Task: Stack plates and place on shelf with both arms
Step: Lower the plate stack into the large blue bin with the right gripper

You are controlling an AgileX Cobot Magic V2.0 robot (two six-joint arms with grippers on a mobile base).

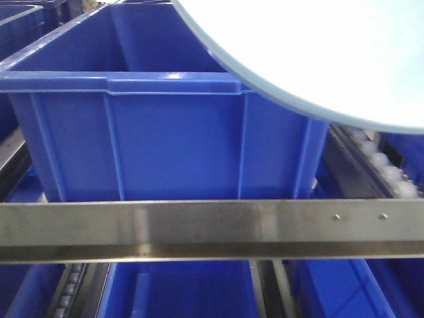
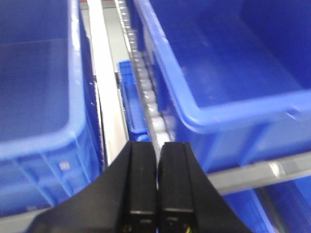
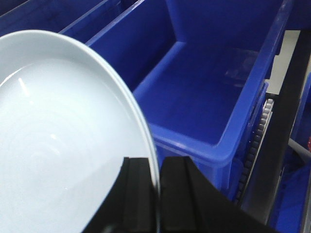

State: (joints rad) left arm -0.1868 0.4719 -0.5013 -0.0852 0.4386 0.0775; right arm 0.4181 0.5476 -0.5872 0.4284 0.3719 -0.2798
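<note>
A pale blue-white plate [image 3: 58, 145] fills the left of the right wrist view, and my right gripper [image 3: 158, 167] is shut on its rim. The same plate [image 1: 331, 53] hangs at the top right of the front view, held above the blue crates. The shelf [image 1: 212, 228], a brushed steel ledge, runs across the lower front view below the plate. My left gripper [image 2: 156, 150] is shut with nothing between its fingers, hanging over the gap between two blue crates. I see only one plate.
Big blue plastic crates [image 1: 165, 132] stand behind and under the shelf. Another crate [image 3: 214, 92] lies open to the right of the held plate. Roller tracks [image 2: 146, 97] and a white rail [image 2: 104, 92] run between the crates [image 2: 228, 73].
</note>
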